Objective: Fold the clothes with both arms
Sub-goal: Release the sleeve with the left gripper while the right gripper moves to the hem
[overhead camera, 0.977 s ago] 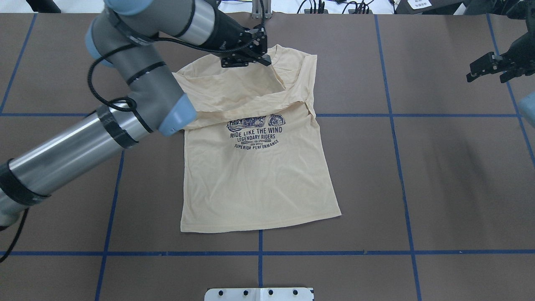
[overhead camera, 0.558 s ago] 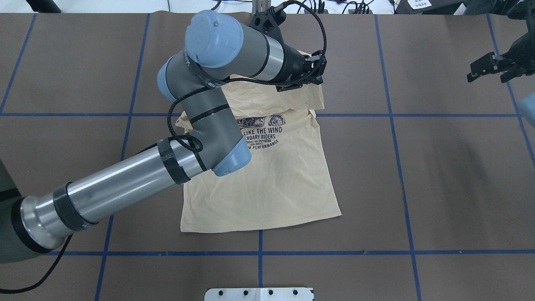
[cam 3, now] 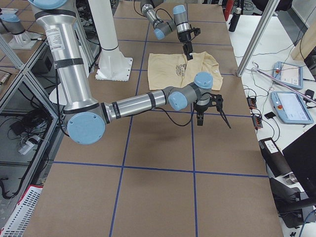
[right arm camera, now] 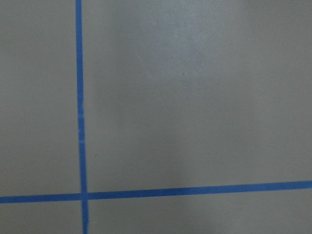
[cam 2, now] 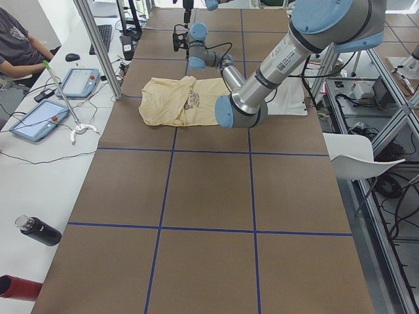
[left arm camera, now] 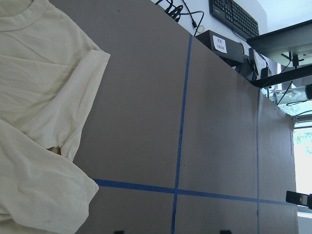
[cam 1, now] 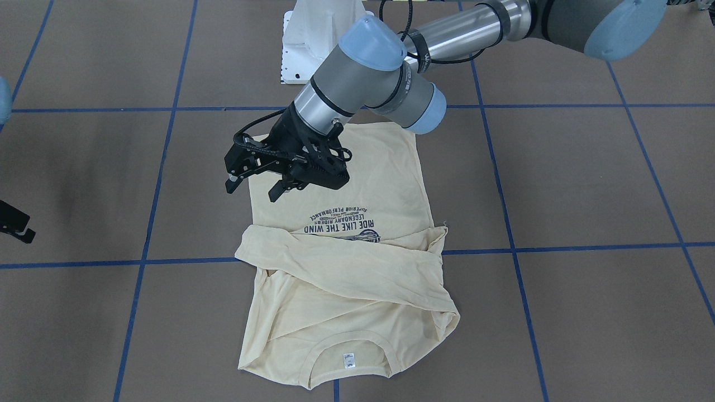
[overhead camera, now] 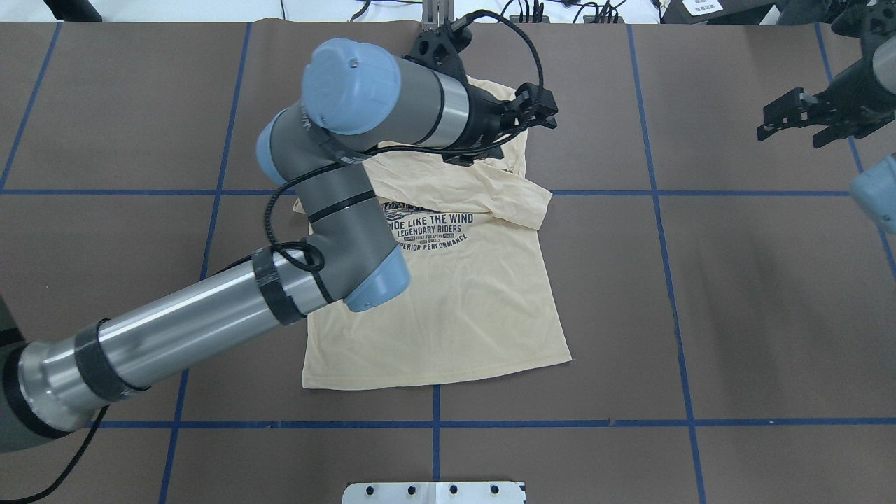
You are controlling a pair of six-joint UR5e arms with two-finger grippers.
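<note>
The pale cream-yellow T-shirt (overhead camera: 448,301) lies flat on the brown table, print (overhead camera: 430,227) up, hem towards the robot. One long sleeve (overhead camera: 518,199) lies folded across the chest, over the top of the print. The front-facing view shows the shirt (cam 1: 380,178) with its white neck label (cam 1: 348,360). My left gripper (overhead camera: 546,112) is open and empty, above the shirt's right side; it also shows in the front-facing view (cam 1: 251,192). My right gripper (overhead camera: 789,133) is open and empty, far right of the shirt. The left wrist view shows the shirt's edge (left arm camera: 34,97).
The white pedestal base (overhead camera: 434,492) sits at the table's near edge. Blue tape lines (overhead camera: 665,245) cross the table. A metal post (overhead camera: 437,14) stands at the far edge. Tablets (cam 2: 39,121) and a dark bottle (cam 2: 39,232) lie on the side bench.
My left gripper has carried the sleeve rightwards across the shirt and let go of it; the sleeve now lies over the chest. The right gripper has shifted slightly left.
</note>
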